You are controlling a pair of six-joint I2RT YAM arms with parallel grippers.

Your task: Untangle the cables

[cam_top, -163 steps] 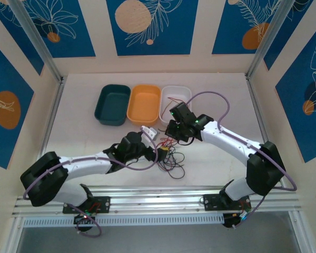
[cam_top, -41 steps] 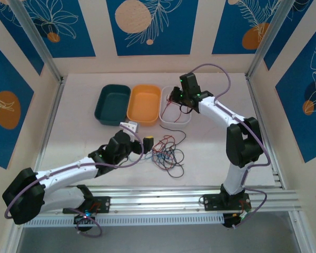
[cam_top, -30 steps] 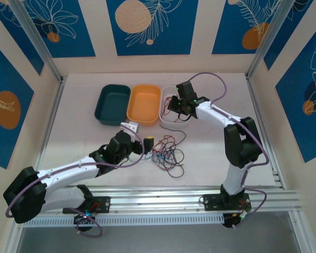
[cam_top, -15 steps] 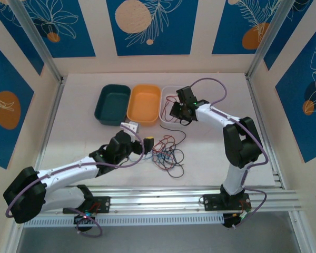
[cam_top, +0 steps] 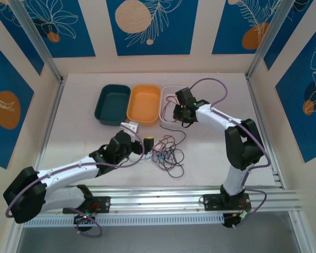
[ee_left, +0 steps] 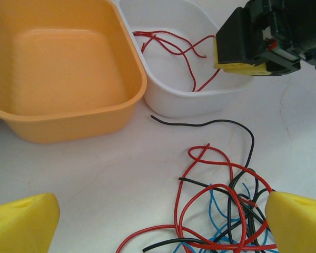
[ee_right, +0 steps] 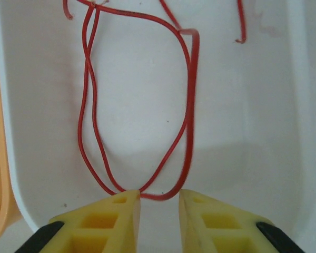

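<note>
The cables (cam_top: 166, 153) lie as a tangle of red, black and blue strands on the table. In the left wrist view the tangle (ee_left: 226, 211) sits low and right, and one black strand (ee_left: 210, 125) trails toward the white bin (ee_left: 184, 108). My left gripper (ee_left: 158, 221) stands wide open beside the tangle with nothing between its fingers; from above the left gripper (cam_top: 139, 134) is left of the pile. A red cable (ee_right: 189, 105) lies looped inside the white bin (ee_right: 237, 132). My right gripper (ee_right: 159, 203) hovers over it with jaws slightly apart, the loop resting just beyond its tips, not clamped.
An orange bin (cam_top: 144, 104) and a teal bin (cam_top: 111, 104) stand left of the white bin (cam_top: 168, 88) at the back. The orange bin's wall (ee_left: 68, 124) is close ahead of my left gripper. The right gripper (ee_left: 253, 42) hangs over the white bin's near right side.
The right gripper's jaws have parted and the red cable now lies loose in the white bin. The left arm has moved.
</note>
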